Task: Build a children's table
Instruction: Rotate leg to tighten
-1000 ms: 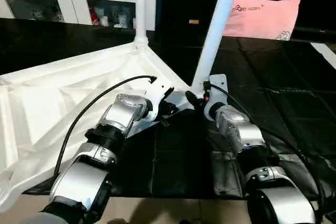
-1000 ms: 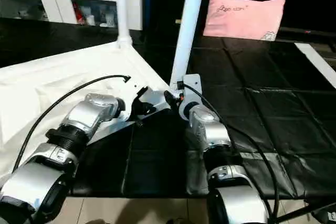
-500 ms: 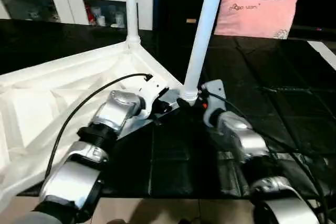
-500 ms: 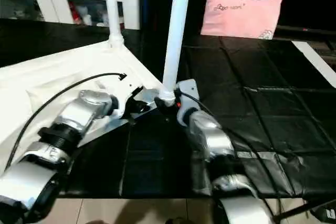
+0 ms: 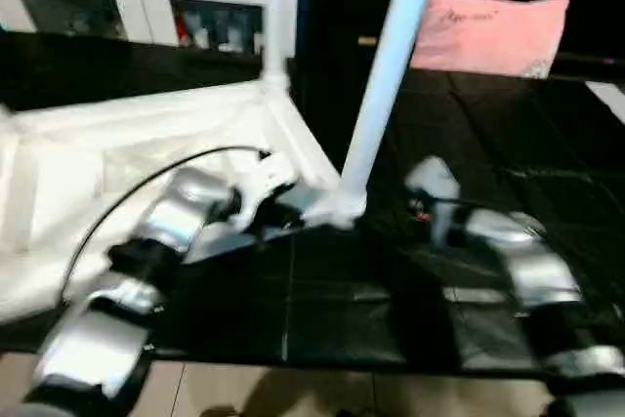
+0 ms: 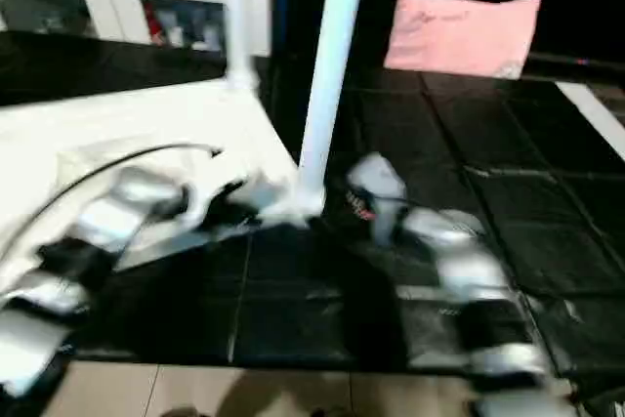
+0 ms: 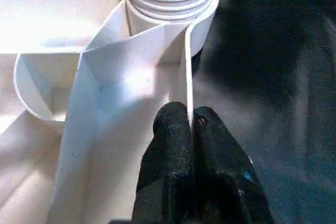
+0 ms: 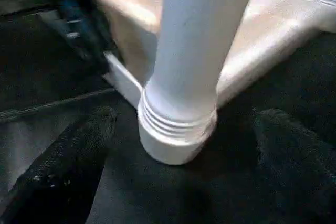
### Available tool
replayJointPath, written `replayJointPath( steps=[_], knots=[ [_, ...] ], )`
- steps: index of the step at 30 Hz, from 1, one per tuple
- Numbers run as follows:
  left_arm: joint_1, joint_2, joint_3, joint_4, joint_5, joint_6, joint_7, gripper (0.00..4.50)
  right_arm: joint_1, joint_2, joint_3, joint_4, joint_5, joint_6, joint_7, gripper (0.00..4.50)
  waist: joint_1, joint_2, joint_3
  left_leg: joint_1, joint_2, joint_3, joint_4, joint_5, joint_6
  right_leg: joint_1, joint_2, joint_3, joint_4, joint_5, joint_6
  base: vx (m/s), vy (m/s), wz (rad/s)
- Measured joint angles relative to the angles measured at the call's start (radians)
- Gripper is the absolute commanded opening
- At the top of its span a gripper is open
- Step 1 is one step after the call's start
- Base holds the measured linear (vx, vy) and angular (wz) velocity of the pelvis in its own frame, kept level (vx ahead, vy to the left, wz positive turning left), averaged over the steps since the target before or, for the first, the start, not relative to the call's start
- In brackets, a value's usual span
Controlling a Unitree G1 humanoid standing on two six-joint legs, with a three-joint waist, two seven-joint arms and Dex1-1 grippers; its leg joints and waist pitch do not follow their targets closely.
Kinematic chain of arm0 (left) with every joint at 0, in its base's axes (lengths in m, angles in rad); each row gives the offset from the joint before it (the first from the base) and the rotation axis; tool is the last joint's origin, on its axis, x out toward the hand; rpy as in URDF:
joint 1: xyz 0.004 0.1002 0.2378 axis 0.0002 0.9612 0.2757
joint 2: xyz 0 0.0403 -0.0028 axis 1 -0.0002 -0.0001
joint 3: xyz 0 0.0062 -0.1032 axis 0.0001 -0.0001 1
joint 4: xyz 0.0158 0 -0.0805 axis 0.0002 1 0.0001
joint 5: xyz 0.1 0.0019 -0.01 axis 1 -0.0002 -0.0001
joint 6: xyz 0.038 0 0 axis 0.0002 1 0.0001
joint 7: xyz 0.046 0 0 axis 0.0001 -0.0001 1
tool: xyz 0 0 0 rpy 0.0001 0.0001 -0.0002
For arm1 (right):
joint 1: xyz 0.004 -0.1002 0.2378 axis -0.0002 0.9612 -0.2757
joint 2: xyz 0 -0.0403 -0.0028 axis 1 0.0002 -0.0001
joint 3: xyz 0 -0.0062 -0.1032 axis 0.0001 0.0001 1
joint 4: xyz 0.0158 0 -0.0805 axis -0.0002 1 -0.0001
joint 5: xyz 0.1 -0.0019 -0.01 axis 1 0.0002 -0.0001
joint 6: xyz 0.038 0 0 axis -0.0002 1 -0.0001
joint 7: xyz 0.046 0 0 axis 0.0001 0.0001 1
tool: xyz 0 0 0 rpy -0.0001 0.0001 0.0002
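1. The tabletop is lying upside down on a black mat, with its ribbed underside facing up, over on the robot's left.
2. Two white legs are standing in corner sockets: the near leg is rising from the corner closest to the grippers, and the far leg is standing at the corner further back.
3. The near leg is leaning a little to the right at the top in the head views.
4. The left gripper is pinching a thin upright rib of the tabletop, just beside the near leg's socket; its two black fingers are pressing together on the rib, one on each side.
5. In the head view the left gripper is sitting at the tabletop's near corner, with a black cable looping over the silver forearm.
6. The right gripper is standing wide, its fingers spreading on either side of the near leg's ribbed base and not touching it.
7. In the head view the right gripper is hovering over the mat just to the right of the near leg, holding nothing.
8. A pink pillow is lying at the back right of the mat.
9. A white cabinet with glass doors is standing behind the tabletop.
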Motion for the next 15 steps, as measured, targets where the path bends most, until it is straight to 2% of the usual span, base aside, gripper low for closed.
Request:
replayJointPath(
  steps=[6,10,13,15],
  knots=[
    [0.014,0.045,-0.052,-0.046,-0.014,-0.056,-0.157,0.00,-0.015,-0.013,0.085,0.002,0.001,-0.020,0.161,4.44,0.014,0.000,0.000,-0.001,-0.001,0.001,0.002,0.000,0.000,0.000,-0.003,0.000,0.000,0.000,0.000,0.000,0.000,0.00],
    [0.014,0.051,-0.070,-0.046,-0.016,-0.091,-0.204,0.00,-0.047,-0.016,0.098,0.017,0.002,-0.033,0.230,4.44,0.022,0.000,0.000,0.000,-0.001,0.001,0.003,0.000,0.000,0.001,-0.003,0.000,0.001,0.000,0.000,0.000,0.000,0.00],
    [0.015,0.055,-0.075,-0.054,-0.015,-0.095,-0.232,0.00,-0.064,-0.012,0.124,0.045,0.000,-0.042,0.255,4.08,0.025,0.000,0.000,-0.001,0.000,0.001,0.003,0.000,0.000,0.001,-0.002,0.000,0.001,0.000,0.000,0.000,0.000,0.00],
    [0.015,0.056,-0.077,-0.059,-0.015,-0.095,-0.236,0.00,-0.069,-0.009,0.128,0.055,-0.004,-0.048,0.262,4.03,0.027,0.000,0.000,-0.001,0.000,0.001,0.003,0.000,0.000,0.001,-0.003,0.000,0.001,0.000,0.000,0.000,0.000,0.00]
  ],
)
